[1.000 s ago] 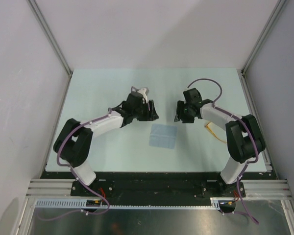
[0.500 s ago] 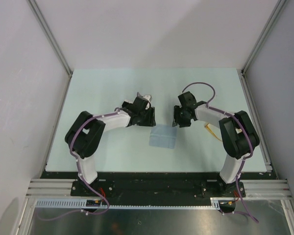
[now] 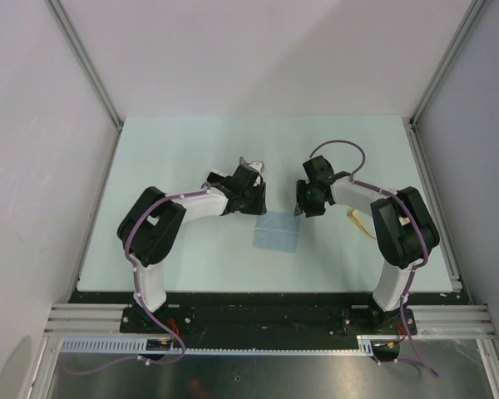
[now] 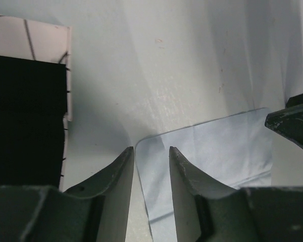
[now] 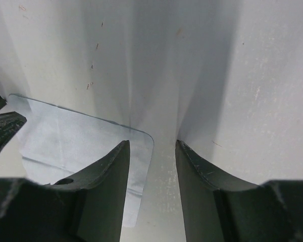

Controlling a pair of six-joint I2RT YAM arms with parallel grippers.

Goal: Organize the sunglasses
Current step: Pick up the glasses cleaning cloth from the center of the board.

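The sunglasses (image 3: 357, 222), thin and yellow-orange, lie on the table at the right, partly hidden by my right arm. A blue-grey cloth (image 3: 276, 234) lies flat in the middle. My left gripper (image 3: 254, 202) is open over the cloth's far left corner; in the left wrist view its gripper (image 4: 151, 151) has that corner of the cloth (image 4: 217, 146) between the fingers. My right gripper (image 3: 303, 204) is open over the far right corner; in the right wrist view its gripper (image 5: 151, 146) straddles the edge of the cloth (image 5: 65, 136). Nothing is held.
A white case (image 3: 251, 167) with black lines stands open just behind my left gripper, and the case (image 4: 30, 35) shows a dark inside in the left wrist view. Metal rails frame the table's edges (image 3: 432, 191).
Both grippers have come down to the cloth's far corners. The left arm has folded in closer. The jaws of both have narrowed, the left more.
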